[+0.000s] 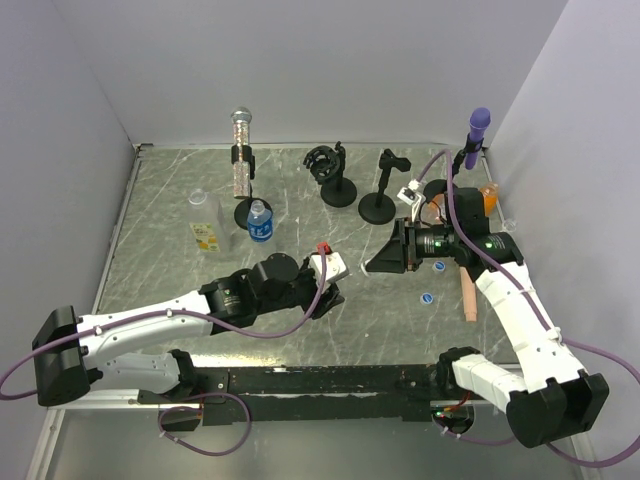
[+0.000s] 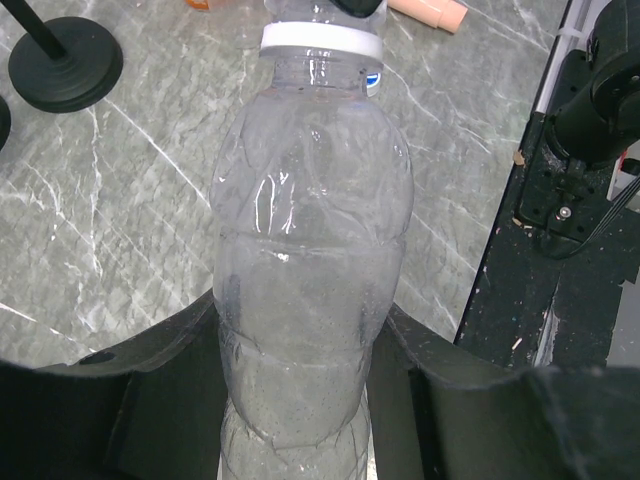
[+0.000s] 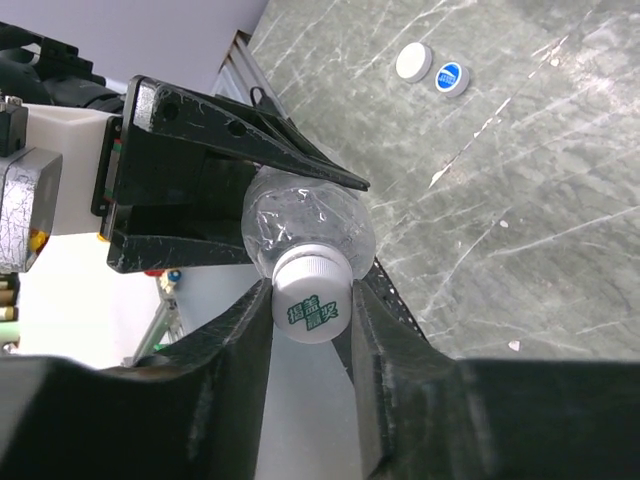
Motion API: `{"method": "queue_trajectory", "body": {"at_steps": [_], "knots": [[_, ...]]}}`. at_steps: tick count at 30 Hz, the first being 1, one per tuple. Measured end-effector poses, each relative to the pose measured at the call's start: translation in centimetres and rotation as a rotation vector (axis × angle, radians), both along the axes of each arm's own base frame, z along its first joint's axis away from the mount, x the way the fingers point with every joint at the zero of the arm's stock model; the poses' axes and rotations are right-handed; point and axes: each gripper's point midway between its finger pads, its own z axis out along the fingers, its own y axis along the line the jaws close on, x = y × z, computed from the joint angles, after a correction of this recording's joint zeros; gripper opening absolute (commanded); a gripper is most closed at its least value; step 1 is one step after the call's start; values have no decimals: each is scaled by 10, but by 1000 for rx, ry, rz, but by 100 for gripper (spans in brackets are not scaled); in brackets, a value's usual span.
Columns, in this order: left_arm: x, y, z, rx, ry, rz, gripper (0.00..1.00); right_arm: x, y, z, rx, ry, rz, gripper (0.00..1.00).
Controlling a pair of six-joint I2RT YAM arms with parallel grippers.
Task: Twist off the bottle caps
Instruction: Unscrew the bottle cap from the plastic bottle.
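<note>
My left gripper (image 2: 305,400) is shut on the body of a clear unlabelled bottle (image 2: 310,250) and holds it off the table, neck pointing at the right arm. The bottle's white cap (image 3: 310,298) has green print and sits between my right gripper's (image 3: 310,320) fingers, which are shut on its sides. The cap also shows in the left wrist view (image 2: 322,40). In the top view the two grippers, left (image 1: 335,290) and right (image 1: 385,260), meet at mid-table. A blue-labelled bottle (image 1: 260,222) and a yellow-green-labelled bottle (image 1: 205,236) stand at the left.
Loose caps lie on the table: a blue one (image 1: 425,296), and a white (image 3: 413,61) and a blue (image 3: 451,77) in the right wrist view. Black stands (image 1: 378,205), a silver microphone (image 1: 241,150), a purple microphone (image 1: 478,125), orange bottles (image 1: 488,196) and a peach stick (image 1: 469,296) surround the arms.
</note>
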Motion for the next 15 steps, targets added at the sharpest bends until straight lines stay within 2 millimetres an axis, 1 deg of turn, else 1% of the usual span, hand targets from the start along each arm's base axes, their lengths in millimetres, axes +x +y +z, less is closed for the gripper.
{"method": "queue_trajectory", "body": {"at_steps": [2,6,11,15], "knots": [[0,0,-1,2,0,0,36,0,0,-1,-3,-9,4,22],[-2,0,-2,8,5,-14,36,-3,-1,-3,-13,-76,65,17],[-13,-1,3,1,-7,-87,38,-15,-2,3,-24,-285,277,16],[-26,2,8,-8,3,-150,37,-30,-2,6,-24,-474,444,18]]}}
